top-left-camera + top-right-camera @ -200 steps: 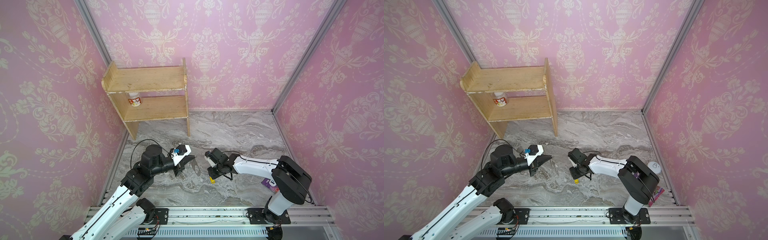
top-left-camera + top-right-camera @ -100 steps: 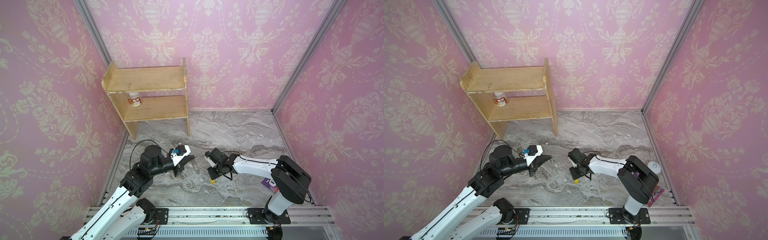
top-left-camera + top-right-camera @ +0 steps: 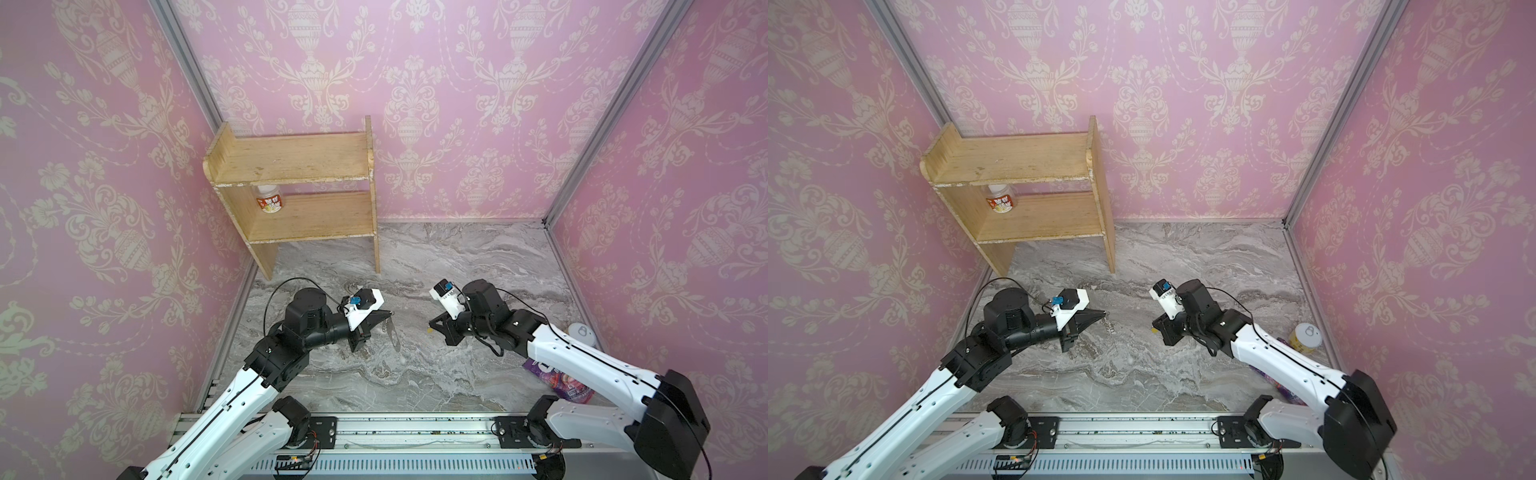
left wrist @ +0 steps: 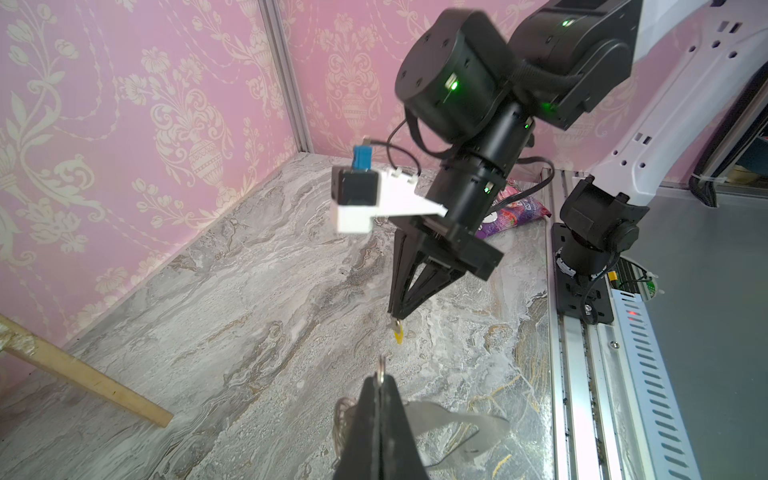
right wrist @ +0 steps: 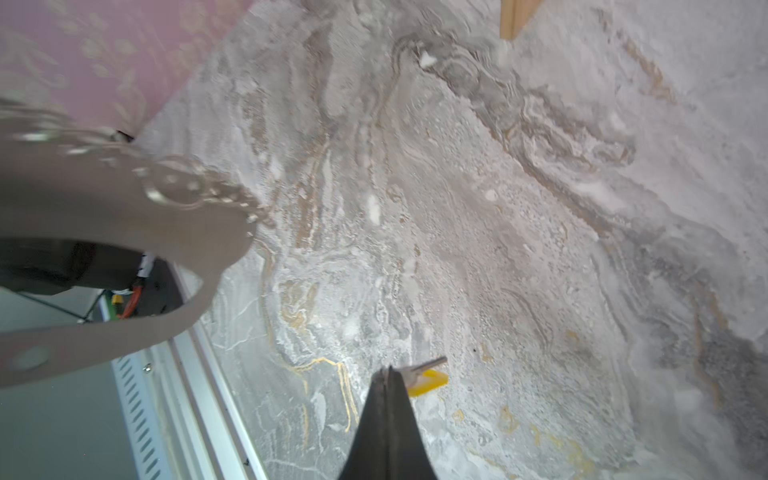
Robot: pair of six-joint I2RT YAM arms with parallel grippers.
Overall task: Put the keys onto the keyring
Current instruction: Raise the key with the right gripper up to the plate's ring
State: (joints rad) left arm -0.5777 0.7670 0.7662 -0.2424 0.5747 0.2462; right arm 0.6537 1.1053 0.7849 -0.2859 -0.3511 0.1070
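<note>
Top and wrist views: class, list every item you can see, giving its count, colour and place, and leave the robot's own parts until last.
shelf: one, light wood, back left of the table, against the wall
jar: one, white with a red label, on the shelf's lower board
packet: one, purple, front right of the table
can: one, white and yellow, by the right wall
table: one, grey marble
keyring: one, grey with a silver chain, hanging above the table
key tag: one, yellow, dangling above the table
left gripper: one, black, shut on the keyring
right gripper: one, black, shut on the key tag
</note>
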